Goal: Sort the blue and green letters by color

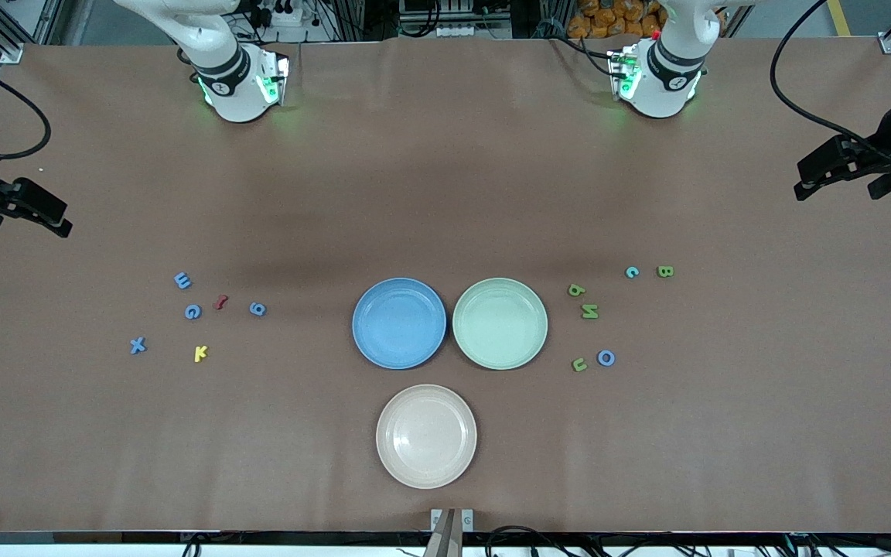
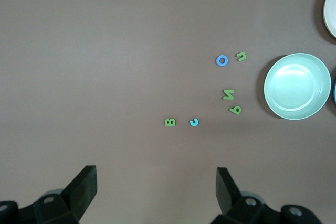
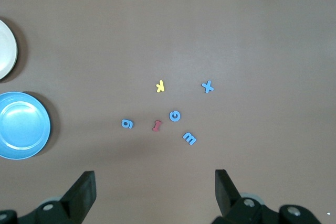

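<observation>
Several blue letters lie toward the right arm's end: an m (image 1: 182, 280), G (image 1: 192, 312), g (image 1: 257, 309) and x (image 1: 138, 345); the right wrist view shows the G (image 3: 175, 115) too. Toward the left arm's end lie green letters: B (image 1: 665, 271), b (image 1: 577, 290), N (image 1: 589, 312) and a hooked one (image 1: 579, 364), with a blue O (image 1: 606, 357) and a teal c (image 1: 632, 271). My right gripper (image 1: 59, 218) (image 3: 155, 184) and left gripper (image 1: 801, 182) (image 2: 156, 182) are open, empty and high, each at its own end of the table.
A blue plate (image 1: 399, 322) and a green plate (image 1: 500, 322) sit side by side mid-table, both empty. An empty beige plate (image 1: 426, 435) lies nearer the front camera. A red letter (image 1: 220, 302) and a yellow K (image 1: 199, 353) lie among the blue letters.
</observation>
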Controlling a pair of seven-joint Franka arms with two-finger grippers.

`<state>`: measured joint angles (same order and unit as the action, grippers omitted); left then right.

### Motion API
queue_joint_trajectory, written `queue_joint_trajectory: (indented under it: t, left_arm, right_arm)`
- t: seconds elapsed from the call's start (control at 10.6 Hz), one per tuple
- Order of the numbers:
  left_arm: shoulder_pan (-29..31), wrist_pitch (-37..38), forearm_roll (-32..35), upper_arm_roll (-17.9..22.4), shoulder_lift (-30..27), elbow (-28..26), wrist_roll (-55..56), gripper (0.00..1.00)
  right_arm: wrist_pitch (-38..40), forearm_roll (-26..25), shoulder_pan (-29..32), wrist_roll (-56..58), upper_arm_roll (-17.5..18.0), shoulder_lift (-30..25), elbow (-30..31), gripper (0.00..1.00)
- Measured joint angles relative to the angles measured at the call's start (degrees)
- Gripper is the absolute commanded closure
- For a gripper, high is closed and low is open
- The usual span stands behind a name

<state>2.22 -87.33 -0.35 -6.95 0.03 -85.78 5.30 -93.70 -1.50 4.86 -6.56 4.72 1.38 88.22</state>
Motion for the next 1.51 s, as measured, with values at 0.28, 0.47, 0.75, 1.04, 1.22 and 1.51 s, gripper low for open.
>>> queue_joint_trajectory:
  t: [0.28,0.47,0.75,1.04,1.22,1.51]
  left_arm:
    - [0.0,-4.2,-0.3,-0.9,1.2,-3.6,0.2,0.0]
    - [-0.1,-12.2,-0.3,-2.4,2.2,-10.8,0.8,0.0]
    - [-0.2,-22.3,-0.4,-3.9,2.7,-22.5,2.4,0.0]
    - [-0.1,-33.2,-0.4,-3.9,2.7,-33.9,2.5,0.0]
    - [0.1,-39.6,-0.4,-3.8,2.8,-40.6,2.6,0.0]
    - [0.6,-48.4,-0.4,-3.4,4.2,-47.5,2.6,0.05]
  right_arm:
    - [-1.4,0.0,-0.1,0.0,0.0,1.3,0.1,0.0]
    - [-5.9,0.0,-0.3,0.5,0.1,3.1,2.0,0.0]
    - [-19.5,0.0,4.8,5.7,5.5,4.7,13.1,0.0]
    - [-31.5,0.0,10.8,19.8,9.4,5.3,25.9,0.0]
    - [-40.6,0.0,15.1,31.4,10.3,5.8,34.7,0.0]
    - [-50.1,0.0,18.9,44.9,10.4,10.1,42.3,0.0]
